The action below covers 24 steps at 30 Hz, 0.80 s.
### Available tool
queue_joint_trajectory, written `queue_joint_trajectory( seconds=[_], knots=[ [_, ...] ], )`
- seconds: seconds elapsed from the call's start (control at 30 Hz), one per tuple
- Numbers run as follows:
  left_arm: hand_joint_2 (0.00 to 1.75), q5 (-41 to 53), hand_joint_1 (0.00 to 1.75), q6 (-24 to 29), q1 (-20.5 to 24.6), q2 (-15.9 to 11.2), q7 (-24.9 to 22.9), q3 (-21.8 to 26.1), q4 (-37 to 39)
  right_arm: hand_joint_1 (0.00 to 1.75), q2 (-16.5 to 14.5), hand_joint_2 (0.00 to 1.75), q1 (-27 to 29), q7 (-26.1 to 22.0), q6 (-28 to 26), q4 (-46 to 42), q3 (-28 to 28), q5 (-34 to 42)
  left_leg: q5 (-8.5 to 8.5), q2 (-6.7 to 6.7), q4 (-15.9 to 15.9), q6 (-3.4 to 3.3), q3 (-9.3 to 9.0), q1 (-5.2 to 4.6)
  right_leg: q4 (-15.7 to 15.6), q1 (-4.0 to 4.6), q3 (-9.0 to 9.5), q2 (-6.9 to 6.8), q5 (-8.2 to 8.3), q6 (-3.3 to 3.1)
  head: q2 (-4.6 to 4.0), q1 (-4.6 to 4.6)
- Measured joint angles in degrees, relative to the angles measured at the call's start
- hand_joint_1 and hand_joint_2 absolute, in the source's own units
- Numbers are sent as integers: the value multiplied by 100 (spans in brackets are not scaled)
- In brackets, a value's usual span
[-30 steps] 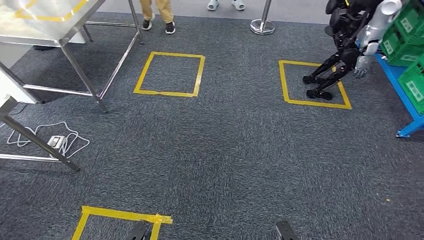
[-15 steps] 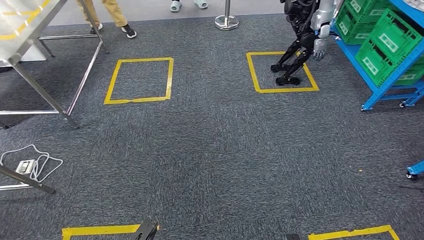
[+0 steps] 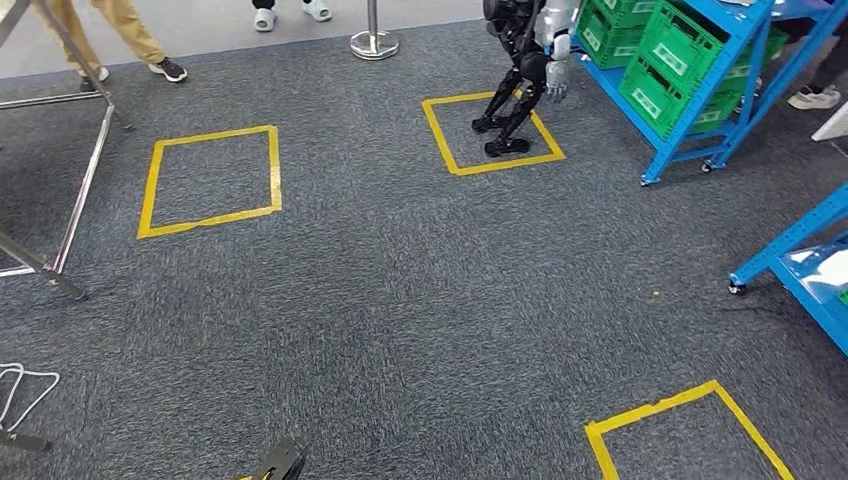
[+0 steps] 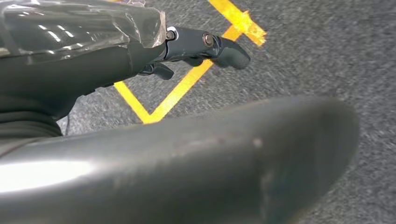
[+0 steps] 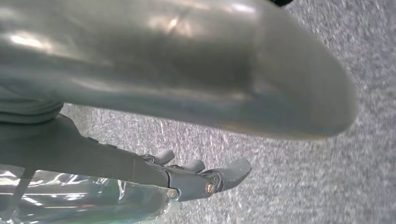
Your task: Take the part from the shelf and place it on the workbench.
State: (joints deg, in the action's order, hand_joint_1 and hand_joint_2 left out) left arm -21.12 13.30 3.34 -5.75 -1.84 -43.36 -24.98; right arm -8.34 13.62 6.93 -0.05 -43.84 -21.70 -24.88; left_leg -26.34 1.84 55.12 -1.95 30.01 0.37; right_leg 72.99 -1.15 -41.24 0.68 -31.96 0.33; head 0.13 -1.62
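My left hand (image 4: 140,56) hangs low over the carpet, its thick grey thumb stretched across the left wrist view and its darker fingers (image 4: 219,46) extended, nearly straight, and holding nothing. My right hand (image 5: 154,172) hangs the same way, thumb out, fingers (image 5: 224,175) extended side by side with only a slight curl at the tips, and nothing in them.

On the carpet (image 3: 400,300), 4 taped squares lay spread out: one (image 3: 210,180) far left, one (image 3: 492,133) behind centre, one near left, one (image 3: 690,435) near right. Another robot (image 3: 520,70) stood in the centre square, just left of a shelf (image 3: 700,60) holding crates (image 3: 680,55). A stanchion (image 3: 373,35) stood behind.
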Motion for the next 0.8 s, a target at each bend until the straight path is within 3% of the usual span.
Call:
queue_joint_trajectory(
  seconds=[0.03, 0.07, 0.13, 0.2, 0.3, 0.37, 0.43, 0.47, 0.5, 0.53, 0.6, 0.67, 0.73, 0.8],
  knots=[
    [0, -19, 0, 14, 0, 17, 37, 28, 19, 0, 9, 0, -16, -28, 4, 26, -36, -56, 3, 82, 2, 2, 7, -2, -14, -11, 44, -17, 15, 48, 0, 1],
    [0, -31, 0, 31, -1, 42, 66, 56, 35, 0, 22, 0, -22, -48, 9, 49, -66, -95, 4, 155, 6, 10, 10, -2, -280, -21, 226, -58, 109, 108, 0, 1],
    [0, -39, 0, 57, -3, 89, 105, 103, 61, 0, 49, 0, -45, -73, 14, 82, -112, -139, -7, 284, 33, 48, 13, -16, -1143, -19, 760, -290, 345, 181, 0, 1],
    [0, -39, 0, 68, -4, 116, 122, 132, 81, 0, 60, 0, -82, -81, 17, 98, -145, -156, -30, 398, 74, 113, 18, -39, -1629, 11, 1027, -439, 460, 119, 0, -6],
    [0, -41, 0, 78, 3, 151, 131, 162, 102, 0, 69, 0, -89, -84, 21, 134, -189, -162, -50, 504, 103, 214, 8, -20, -1675, 28, 999, -289, 503, -26, 0, -9],
    [0, -41, 0, 78, 5, 160, 137, 174, 109, 0, 75, 0, -86, -83, 22, 151, -206, -162, -242, 295, 347, 271, 96, 22, -1690, -2, 1009, -170, 546, -99, 0, -21],
    [0, -40, 0, 67, -11, 164, 140, 175, 131, 0, 75, 0, -99, -83, 23, 161, -215, -162, -647, -27, 1048, 302, 392, 48, -1691, 2, 999, -39, 576, -145, 0, -37],
    [0, -38, 0, 49, -23, 167, 140, 174, 145, 0, 72, 0, -104, -83, 25, 165, -220, -161, -818, -111, 1437, 307, 567, 50, -1690, 20, 989, 35, 586, -161, 0, -37],
    [0, -33, 0, 19, -32, 169, 140, 173, 162, 0, 69, 0, -101, -74, 29, 168, -228, -164, -898, -154, 1704, 302, 694, 49, -1689, 40, 982, 112, 592, -170, 0, -36],
    [0, -22, 0, -19, -37, 174, 140, 173, 178, 0, 63, 0, -87, -44, 45, 162, -244, -177, -858, -176, 1758, 286, 725, 47, -1688, 59, 980, 188, 598, -177, 0, -36],
    [0, 3, 0, -78, -37, 182, 146, 175, 210, 0, 28, 0, -22, 91, 120, 73, -314, -265, -487, -251, 1209, 220, 465, 35, -1686, 87, 997, 333, 605, -178, 0, -34],
    [0, 7, 0, -81, -36, 187, 173, 198, 242, 0, -38, 0, 56, 212, 230, -85, -410, -416, -185, -506, 461, 132, 96, 24, -1684, 95, 1000, 462, 619, -156, 0, -27],
    [0, -29, 0, -53, -32, 196, 227, 264, 273, 0, -91, 0, 77, 219, 335, -199, -521, -598, -136, -661, 169, 76, -38, 0, -1683, 68, 955, 589, 654, -99, 0, -36],
    [0, -75, 0, -30, -5, 216, 288, 360, 288, 0, -114, 0, 61, 152, 406, -236, -649, -766, -91, -550, 90, 37, -45, -9, -1688, 50, 896, 702, 694, -30, 0, -52]
  ],
)
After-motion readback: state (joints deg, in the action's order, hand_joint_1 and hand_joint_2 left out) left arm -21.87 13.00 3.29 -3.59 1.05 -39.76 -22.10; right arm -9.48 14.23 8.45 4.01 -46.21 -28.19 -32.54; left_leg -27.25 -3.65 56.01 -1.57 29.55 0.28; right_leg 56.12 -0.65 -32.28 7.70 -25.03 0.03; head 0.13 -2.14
